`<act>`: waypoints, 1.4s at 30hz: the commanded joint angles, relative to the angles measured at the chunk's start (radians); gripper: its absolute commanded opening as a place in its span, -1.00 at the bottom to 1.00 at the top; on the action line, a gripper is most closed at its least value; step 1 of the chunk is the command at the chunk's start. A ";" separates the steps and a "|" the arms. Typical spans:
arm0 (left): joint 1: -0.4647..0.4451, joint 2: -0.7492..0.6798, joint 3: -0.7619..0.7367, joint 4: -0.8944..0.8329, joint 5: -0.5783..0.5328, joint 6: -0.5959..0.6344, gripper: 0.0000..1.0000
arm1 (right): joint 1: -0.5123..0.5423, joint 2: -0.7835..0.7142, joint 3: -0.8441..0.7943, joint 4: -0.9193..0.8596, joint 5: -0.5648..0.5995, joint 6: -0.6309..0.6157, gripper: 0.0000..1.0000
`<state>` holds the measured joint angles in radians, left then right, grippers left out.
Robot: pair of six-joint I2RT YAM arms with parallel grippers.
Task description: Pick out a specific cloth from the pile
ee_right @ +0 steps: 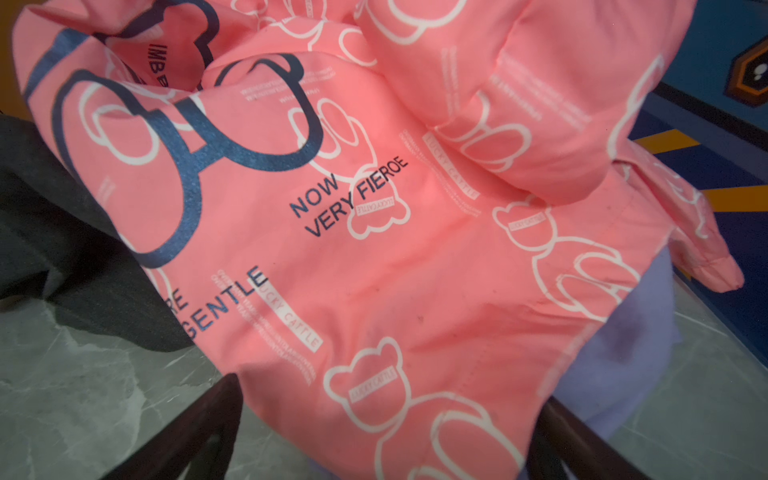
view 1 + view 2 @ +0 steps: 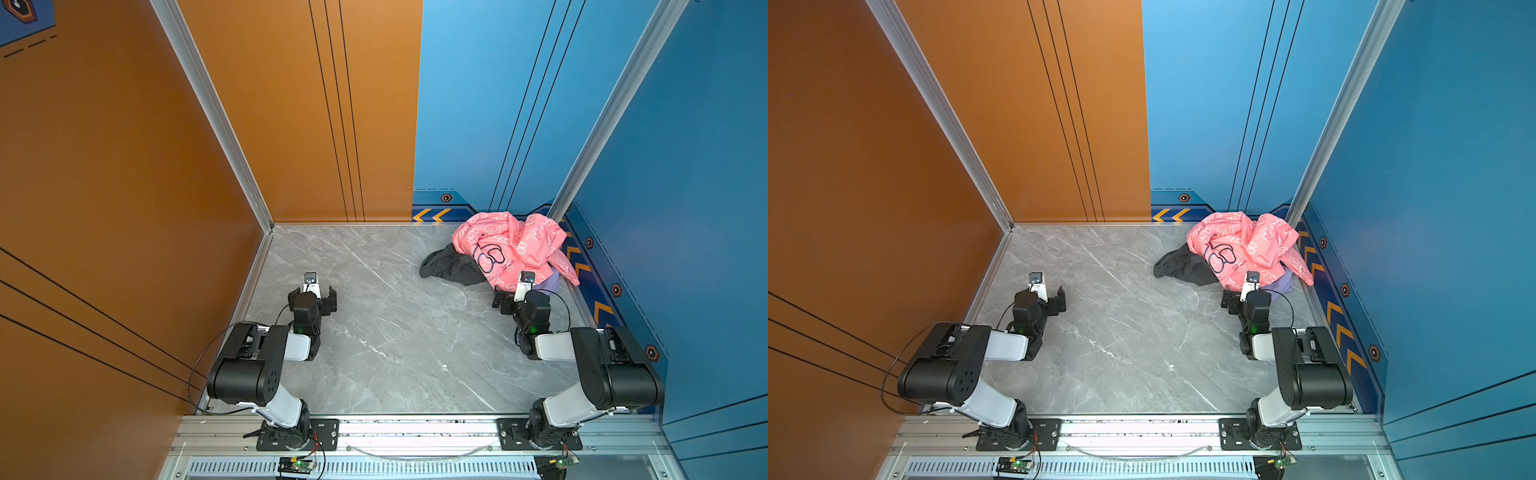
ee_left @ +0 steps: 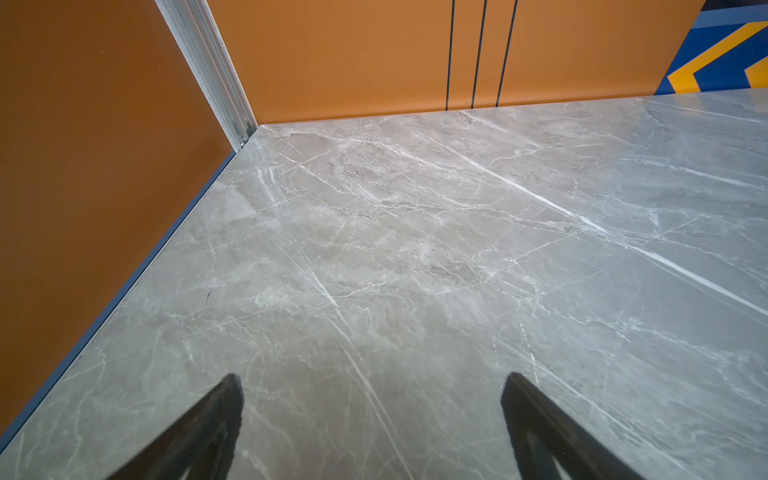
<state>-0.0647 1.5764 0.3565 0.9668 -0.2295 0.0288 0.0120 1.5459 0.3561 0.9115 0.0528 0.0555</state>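
A plain lilac soft cloth [image 1: 615, 345] peeks from under the bright pink printed garment [image 1: 374, 208]. The right gripper [image 1: 390, 390] gapes wide at that garment's edge. The left gripper [image 3: 372, 377], equally wide, stands well apart.

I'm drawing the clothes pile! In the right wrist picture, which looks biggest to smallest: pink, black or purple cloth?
1. Bright pink printed fabric garment: biggest by far.
2-3. Charcoal-black fabric garment and plain lilac fabric cloth: look alike, both partly hidden under it.

Top views overhead, share table [image 2: 395, 332]; left wrist low; right wrist near pile [image 1: 415, 249].
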 commanded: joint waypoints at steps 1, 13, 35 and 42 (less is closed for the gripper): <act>0.000 -0.011 0.009 -0.010 0.021 0.002 0.96 | -0.003 0.002 0.015 0.003 -0.012 0.001 1.00; 0.000 -0.012 0.010 -0.010 0.022 0.002 0.96 | -0.003 0.002 0.015 0.003 -0.013 0.001 1.00; 0.003 -0.010 0.010 -0.010 0.028 0.001 0.96 | -0.007 -0.049 0.020 -0.048 0.039 0.023 1.00; 0.011 -0.008 0.014 -0.014 -0.006 -0.021 0.96 | 0.023 -0.286 0.062 -0.340 0.059 0.000 1.00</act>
<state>-0.0639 1.5764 0.3565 0.9668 -0.2237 0.0277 0.0193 1.3434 0.3752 0.7345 0.0837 0.0593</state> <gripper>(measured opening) 0.979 0.999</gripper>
